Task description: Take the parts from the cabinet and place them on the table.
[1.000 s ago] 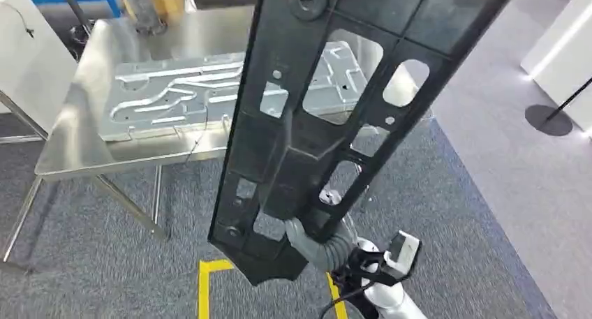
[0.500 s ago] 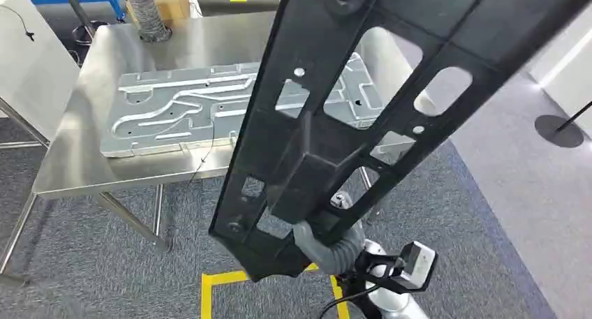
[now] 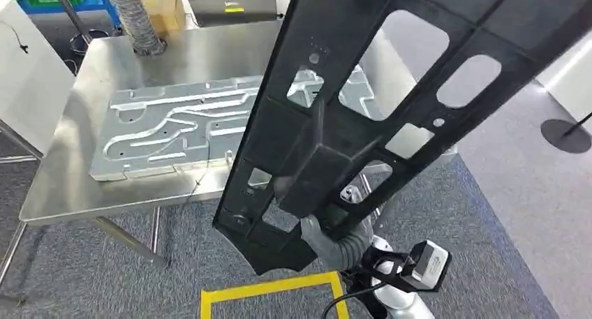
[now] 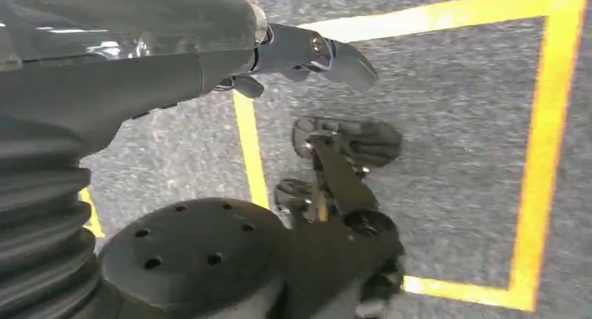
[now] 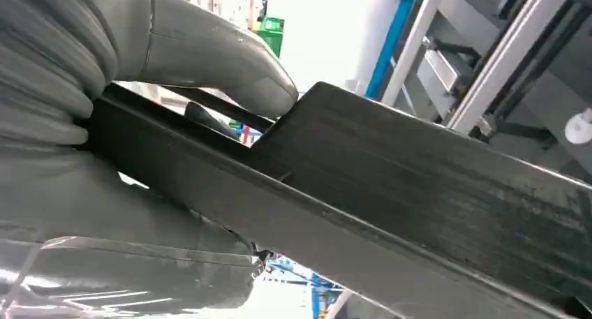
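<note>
A long black plastic frame part (image 3: 363, 116) with several cut-outs slants up across the head view, from low centre to the top right. My right hand (image 3: 328, 239) grips its lower end from below. In the right wrist view the grey thumb (image 5: 223, 61) presses on the part's black edge (image 5: 419, 186). The steel table (image 3: 70, 179) stands ahead to the left, and a machined aluminium plate (image 3: 174, 127) lies flat on it. My left hand (image 4: 230, 47) hangs over the grey carpet holding nothing, its thumb (image 4: 321, 50) sticking out.
Yellow tape (image 3: 269, 289) marks a square on the carpet at my feet. A corrugated hose (image 3: 132, 19) and a cardboard box (image 3: 164, 8) stand at the table's far edge. A white panel (image 3: 28, 75) is to the left and a round stand base (image 3: 565, 134) to the right.
The whole view has shifted: the table and the floor tape now sit lower and nearer. The black part stays in my right hand, about where it was.
</note>
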Robot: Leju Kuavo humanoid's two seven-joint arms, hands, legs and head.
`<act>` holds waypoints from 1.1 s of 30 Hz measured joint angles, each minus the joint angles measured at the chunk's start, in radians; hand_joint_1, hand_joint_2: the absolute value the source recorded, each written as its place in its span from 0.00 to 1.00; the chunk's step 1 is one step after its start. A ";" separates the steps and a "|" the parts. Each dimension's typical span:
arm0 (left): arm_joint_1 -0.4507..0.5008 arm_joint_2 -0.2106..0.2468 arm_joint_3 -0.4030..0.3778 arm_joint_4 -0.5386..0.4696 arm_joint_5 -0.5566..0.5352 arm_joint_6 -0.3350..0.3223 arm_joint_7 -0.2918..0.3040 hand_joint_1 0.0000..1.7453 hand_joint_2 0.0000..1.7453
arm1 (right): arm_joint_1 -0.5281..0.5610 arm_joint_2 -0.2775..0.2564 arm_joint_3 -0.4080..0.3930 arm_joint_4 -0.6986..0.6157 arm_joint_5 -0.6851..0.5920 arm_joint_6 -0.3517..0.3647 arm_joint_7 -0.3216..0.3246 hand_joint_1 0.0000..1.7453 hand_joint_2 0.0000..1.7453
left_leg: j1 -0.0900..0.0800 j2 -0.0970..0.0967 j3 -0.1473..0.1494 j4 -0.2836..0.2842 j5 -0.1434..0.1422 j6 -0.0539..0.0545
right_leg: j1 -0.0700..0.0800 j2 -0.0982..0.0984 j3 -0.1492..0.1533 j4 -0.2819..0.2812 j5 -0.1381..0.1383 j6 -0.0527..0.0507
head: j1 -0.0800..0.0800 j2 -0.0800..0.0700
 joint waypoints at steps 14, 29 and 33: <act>0.003 -0.003 -0.006 0.000 -0.010 -0.006 -0.006 0.00 1.00 | 0.003 -0.003 -0.055 -0.003 0.054 -0.111 -0.007 1.00 1.00 | -0.008 -0.008 0.097 -0.019 -0.071 0.024 | 0.013 -0.005 -0.123 0.027 0.073 -0.009 | 0.000 0.000; 0.006 0.001 -0.006 0.000 0.025 0.000 -0.014 0.00 1.00 | -0.362 -0.096 -0.362 0.406 0.825 -0.607 0.336 1.00 1.00 | 0.004 -0.001 -0.011 0.004 -0.008 -0.022 | -0.004 0.000 -0.047 0.003 0.051 -0.013 | 0.000 0.000; 0.003 0.001 -0.006 0.000 0.024 0.003 -0.011 0.00 1.00 | -0.520 -0.140 -0.357 0.622 1.151 -0.616 0.467 1.00 1.00 | 0.005 -0.003 -0.013 -0.011 0.017 0.016 | 0.001 -0.001 -0.057 0.001 0.049 0.012 | 0.000 0.000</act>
